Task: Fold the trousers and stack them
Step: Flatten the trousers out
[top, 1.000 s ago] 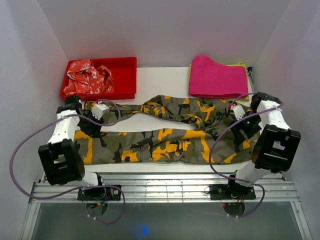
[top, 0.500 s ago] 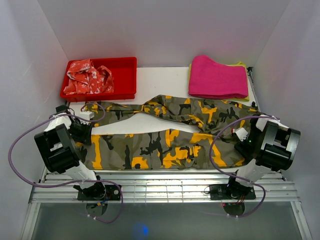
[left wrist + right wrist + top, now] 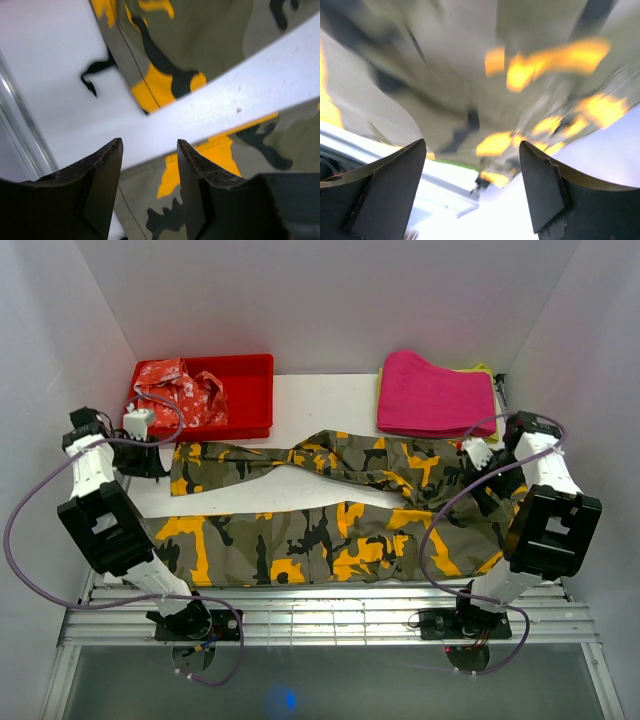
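The camouflage trousers [image 3: 330, 540] lie spread flat across the white table [image 3: 330, 400], waist at the right and both legs pointing left. The far leg [image 3: 250, 458] runs along the middle and the near leg lies by the front edge. My left gripper [image 3: 148, 458] hangs open and empty over the left ends of the legs. In the left wrist view it [image 3: 149, 142] is above the cloth [image 3: 200, 35] and a white strip of table [image 3: 50, 75]. My right gripper [image 3: 487, 468] is open and empty over the waist. In the blurred right wrist view it [image 3: 472, 145] is above the camouflage cloth [image 3: 470, 60].
A red bin [image 3: 255, 390] at the back left holds a red-and-white garment [image 3: 175, 395]. A folded pink cloth [image 3: 435, 395] lies at the back right on a yellow one [image 3: 485, 370]. Metal rails [image 3: 320, 615] run along the front edge. White walls close in both sides.
Both grippers dipped toward the front, then swung back, the left outward toward the red bin and the right a little, still over the waist. The near leg now lies closer to the front edge.
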`<action>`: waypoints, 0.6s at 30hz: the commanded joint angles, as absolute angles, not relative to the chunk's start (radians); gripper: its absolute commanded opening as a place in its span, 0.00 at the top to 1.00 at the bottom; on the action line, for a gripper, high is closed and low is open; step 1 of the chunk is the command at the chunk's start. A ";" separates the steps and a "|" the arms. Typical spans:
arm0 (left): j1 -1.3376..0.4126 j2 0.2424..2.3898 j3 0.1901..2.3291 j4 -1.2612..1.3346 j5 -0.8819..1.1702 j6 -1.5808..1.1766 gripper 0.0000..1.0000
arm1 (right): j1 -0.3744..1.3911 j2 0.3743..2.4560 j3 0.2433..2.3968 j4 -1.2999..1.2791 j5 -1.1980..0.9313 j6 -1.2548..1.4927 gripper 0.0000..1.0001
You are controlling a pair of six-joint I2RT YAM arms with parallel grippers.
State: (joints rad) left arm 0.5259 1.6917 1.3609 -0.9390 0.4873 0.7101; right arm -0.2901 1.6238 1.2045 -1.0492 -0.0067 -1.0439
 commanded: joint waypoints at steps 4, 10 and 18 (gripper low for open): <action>0.518 1.871 1.601 -0.844 0.643 0.439 0.39 | -0.016 1.615 1.423 -1.091 -0.285 -0.821 0.22; 0.518 1.967 1.643 -0.641 0.658 0.210 0.39 | 0.144 1.739 1.531 -1.025 -0.310 -0.686 0.24; 0.515 1.993 1.474 -0.344 0.669 -0.035 0.38 | 0.178 1.767 1.500 -1.000 -0.307 -0.666 0.25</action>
